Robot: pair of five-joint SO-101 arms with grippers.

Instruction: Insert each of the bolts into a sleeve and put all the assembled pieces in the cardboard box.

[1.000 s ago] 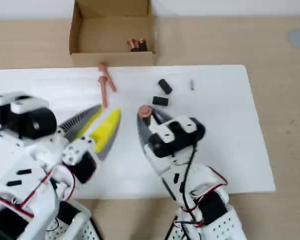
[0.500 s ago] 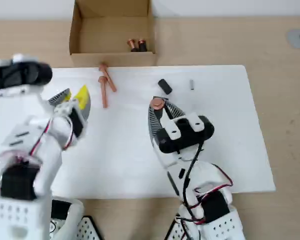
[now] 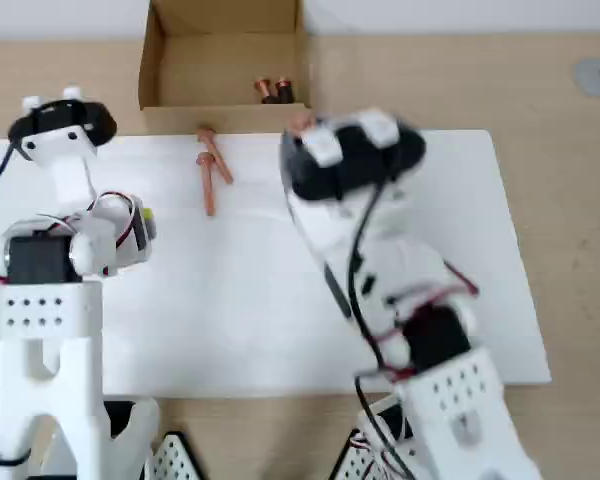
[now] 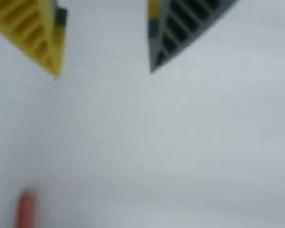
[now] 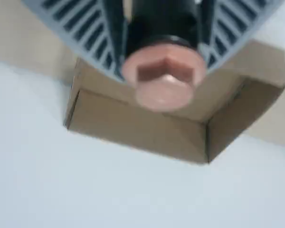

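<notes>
My right gripper (image 5: 164, 61) is shut on a black sleeve (image 5: 161, 19) with a copper bolt (image 5: 164, 80) through it, the hex head facing out. It hangs above the white mat, just short of a corner of the cardboard box (image 5: 147, 133). From above, the right arm (image 3: 350, 160) stands near the box's (image 3: 225, 65) front right corner, the bolt head (image 3: 300, 122) showing. Assembled pieces (image 3: 273, 90) lie in the box. Two loose bolts (image 3: 210, 172) lie on the mat. My left gripper (image 4: 103, 71) is open over bare mat, a bolt tip (image 4: 26, 211) nearby.
The white mat (image 3: 230, 300) covers part of the wooden table. The left arm (image 3: 65, 140) stands folded back at the mat's left edge. A grey round disc (image 3: 598, 75) sits at the table's far right.
The right arm has risen and travelled toward the box with the sleeved bolt, now covering the loose sleeves. The left arm has swung back to the left edge.
</notes>
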